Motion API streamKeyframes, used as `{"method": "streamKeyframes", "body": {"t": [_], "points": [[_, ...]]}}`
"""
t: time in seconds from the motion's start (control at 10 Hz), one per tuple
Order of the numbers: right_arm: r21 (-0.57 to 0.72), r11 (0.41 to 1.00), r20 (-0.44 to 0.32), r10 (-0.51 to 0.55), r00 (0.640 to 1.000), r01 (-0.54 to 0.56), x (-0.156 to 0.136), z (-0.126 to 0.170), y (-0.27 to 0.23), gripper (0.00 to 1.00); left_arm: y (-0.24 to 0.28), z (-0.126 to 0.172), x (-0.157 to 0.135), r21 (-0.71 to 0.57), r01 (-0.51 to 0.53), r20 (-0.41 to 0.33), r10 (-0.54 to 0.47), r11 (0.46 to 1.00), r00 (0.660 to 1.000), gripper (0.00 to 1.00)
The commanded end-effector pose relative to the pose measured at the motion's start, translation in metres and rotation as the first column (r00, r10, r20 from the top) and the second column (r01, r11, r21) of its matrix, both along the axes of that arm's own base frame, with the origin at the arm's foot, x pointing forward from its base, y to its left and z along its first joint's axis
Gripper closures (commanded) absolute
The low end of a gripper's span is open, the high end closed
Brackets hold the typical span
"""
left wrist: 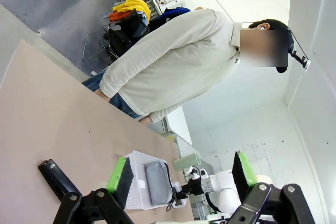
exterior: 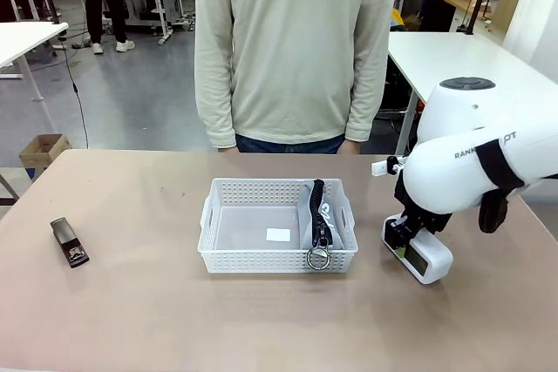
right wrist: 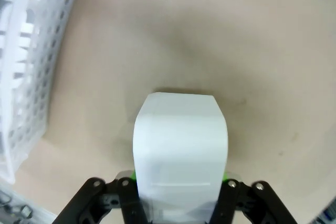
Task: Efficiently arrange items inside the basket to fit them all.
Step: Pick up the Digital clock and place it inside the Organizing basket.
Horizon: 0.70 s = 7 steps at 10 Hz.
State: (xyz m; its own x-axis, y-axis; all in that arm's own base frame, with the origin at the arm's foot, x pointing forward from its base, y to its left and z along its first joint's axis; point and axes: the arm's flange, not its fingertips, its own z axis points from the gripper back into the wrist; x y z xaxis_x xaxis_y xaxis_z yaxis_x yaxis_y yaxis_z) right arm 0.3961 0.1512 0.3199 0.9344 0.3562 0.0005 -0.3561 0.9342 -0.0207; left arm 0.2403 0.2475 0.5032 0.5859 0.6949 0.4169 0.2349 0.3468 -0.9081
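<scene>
Clamps the white rounded box (exterior: 425, 259) in the right gripper (exterior: 403, 234), green pads pressed to its two sides, down at the table (exterior: 174, 320), just right of the white lattice basket (exterior: 261, 260) and apart from it. Cannot tell whether the box touches the tabletop. From the right wrist: same clamp (right wrist: 178, 182) on the box (right wrist: 181, 140), basket wall (right wrist: 26, 77) to one side.

Holds the left gripper (left wrist: 181, 174) wide apart, nothing between its pads, raised above the table.

Inside the basket, at its right end: grey zip pouch (exterior: 326, 226) on edge, black zipper up, ring (exterior: 318, 259) at the front wall. Far left on the table: black stapler (exterior: 69, 242), well apart from the basket. Beyond the basket, from the left wrist: pale green cup (left wrist: 187, 161). At the far side: a person (exterior: 292, 41), standing.
</scene>
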Motion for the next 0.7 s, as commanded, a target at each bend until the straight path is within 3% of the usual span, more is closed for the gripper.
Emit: {"method": "streamKeyframes", "body": {"t": [0.0, 0.1, 0.2, 0.4, 0.5, 0.6], "points": [[0.051, 0.992, -0.109, -0.110, 0.988, 0.116, -0.023, 0.071, -0.011, 1.00, 0.000, 0.001, 0.001, 0.003, 0.000, 0.030, 0.000, 1.000, 1.000, 0.00], [0.051, 0.976, -0.130, -0.204, 0.970, 0.212, -0.045, 0.109, -0.019, 1.00, 0.000, 0.001, 0.001, 0.003, 0.000, 0.030, 0.000, 1.000, 1.000, 0.00], [0.065, 0.964, -0.083, -0.253, 0.964, 0.258, -0.067, 0.133, -0.022, 1.00, 0.000, 0.001, 0.001, 0.003, 0.000, 0.030, 0.000, 1.000, 1.000, 0.00], [0.064, 0.907, -0.116, -0.407, 0.906, 0.416, -0.076, 0.124, -0.039, 1.00, 0.000, 0.001, 0.001, 0.003, 0.000, 0.030, 0.000, 1.000, 1.000, 0.00], [0.053, 0.966, -0.116, -0.246, 0.962, 0.253, -0.067, 0.129, -0.025, 1.00, 0.000, 0.001, 0.001, 0.003, 0.000, 0.030, 0.000, 1.000, 1.000, 0.00], [0.053, 0.966, -0.116, -0.246, 0.962, 0.253, -0.067, 0.129, -0.025, 1.00, 0.000, 0.001, 0.001, 0.003, 0.000, 0.030, 0.000, 1.000, 1.000, 0.00]]}}
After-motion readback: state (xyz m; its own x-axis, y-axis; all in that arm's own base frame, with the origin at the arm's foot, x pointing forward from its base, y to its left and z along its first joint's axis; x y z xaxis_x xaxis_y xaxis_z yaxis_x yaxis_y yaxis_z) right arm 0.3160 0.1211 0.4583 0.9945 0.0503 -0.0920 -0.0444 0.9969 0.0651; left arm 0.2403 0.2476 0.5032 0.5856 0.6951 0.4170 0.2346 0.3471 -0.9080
